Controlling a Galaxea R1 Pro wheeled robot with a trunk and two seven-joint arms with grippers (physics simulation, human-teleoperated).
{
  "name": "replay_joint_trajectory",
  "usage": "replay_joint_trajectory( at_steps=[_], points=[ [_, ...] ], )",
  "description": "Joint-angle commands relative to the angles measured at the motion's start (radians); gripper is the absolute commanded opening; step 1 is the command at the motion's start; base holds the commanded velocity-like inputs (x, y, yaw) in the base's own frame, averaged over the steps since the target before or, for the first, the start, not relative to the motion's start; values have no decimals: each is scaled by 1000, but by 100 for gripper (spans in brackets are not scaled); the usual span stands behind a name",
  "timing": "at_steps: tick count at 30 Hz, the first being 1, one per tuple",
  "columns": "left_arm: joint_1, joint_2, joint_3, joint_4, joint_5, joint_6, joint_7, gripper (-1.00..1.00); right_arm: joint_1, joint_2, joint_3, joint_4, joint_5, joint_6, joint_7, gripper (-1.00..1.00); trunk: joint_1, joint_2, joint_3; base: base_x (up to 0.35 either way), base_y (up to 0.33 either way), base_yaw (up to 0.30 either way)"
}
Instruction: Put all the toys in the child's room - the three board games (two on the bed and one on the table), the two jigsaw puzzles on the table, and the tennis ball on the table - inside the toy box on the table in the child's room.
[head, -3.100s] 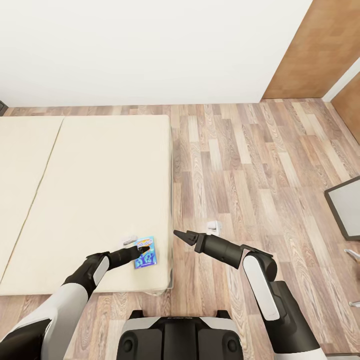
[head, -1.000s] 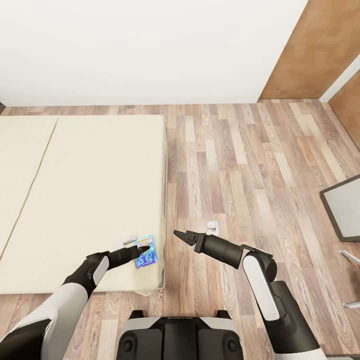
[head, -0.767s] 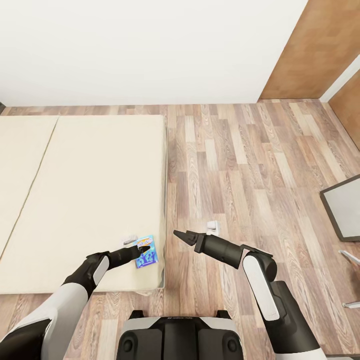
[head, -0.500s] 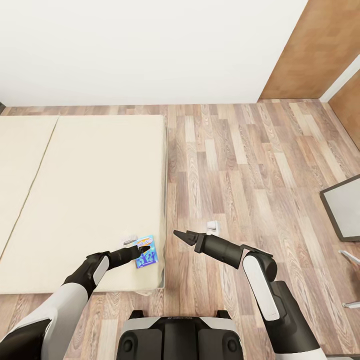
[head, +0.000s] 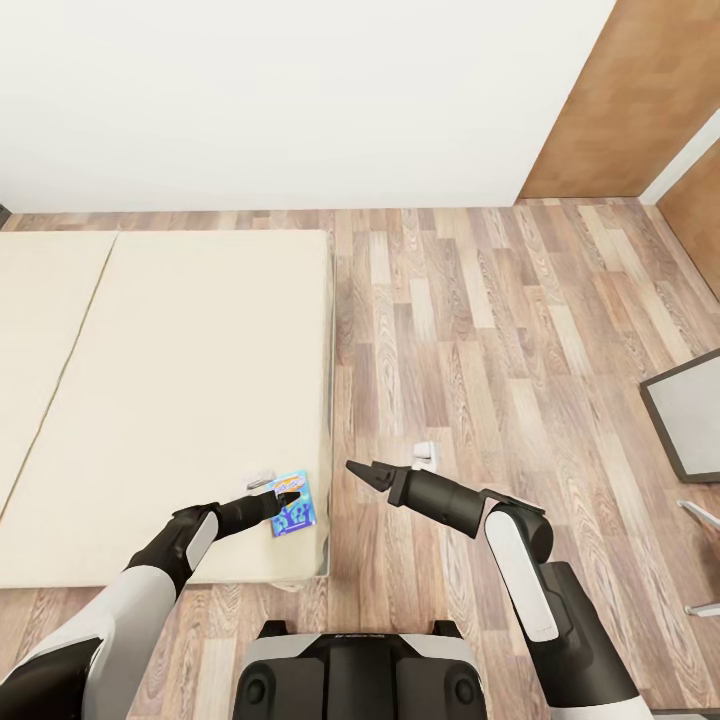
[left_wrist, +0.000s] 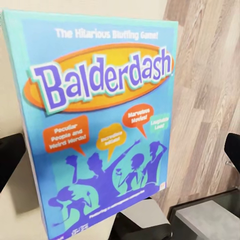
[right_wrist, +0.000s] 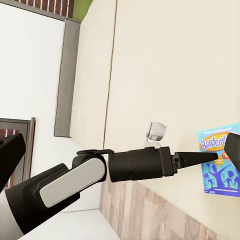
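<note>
Near the foot corner of the bed, close to its floor-side edge, is a light blue board game (head: 293, 512) — its lid reads "Balderdash" in the left wrist view (left_wrist: 102, 130). The left gripper (head: 288, 498) sits right over the box's near end; the left wrist view shows its two dark fingers (left_wrist: 10, 157) spread wide on either side of the lid. Whether the tips touch the box I cannot tell.

The right gripper (head: 353, 468) hangs over the wood-plank floor (head: 480, 320) just beside the bed's edge, holding nothing; its fingers taper to a point in the head view, and they stand wide apart (one finger (right_wrist: 11, 150) shows at each side edge of the right wrist view). That view also looks across at the left arm (right_wrist: 90, 175) at the board game (right_wrist: 220, 160), over the mattress.

A small white object (head: 426, 453) shows against the floor — too small to identify. A dark-framed grey surface (head: 690, 410) juts in at the right.
</note>
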Motion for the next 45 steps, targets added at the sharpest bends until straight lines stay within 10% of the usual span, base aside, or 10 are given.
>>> replay_joint_trajectory(
  at_steps=[1, 45],
  points=[
    [0, 0, 4, 0, 7, 10, -3, 100, 0, 1, -1, 0, -2, 6, 1, 100, 0, -1, -1, 0, 0, 0],
    [0, -1, 3, -2, 5, 8, -57, 100, 0, 1, -2, 0, -2, -2, 1, 100, 0, -1, -1, 0, 0, 0]
  ],
)
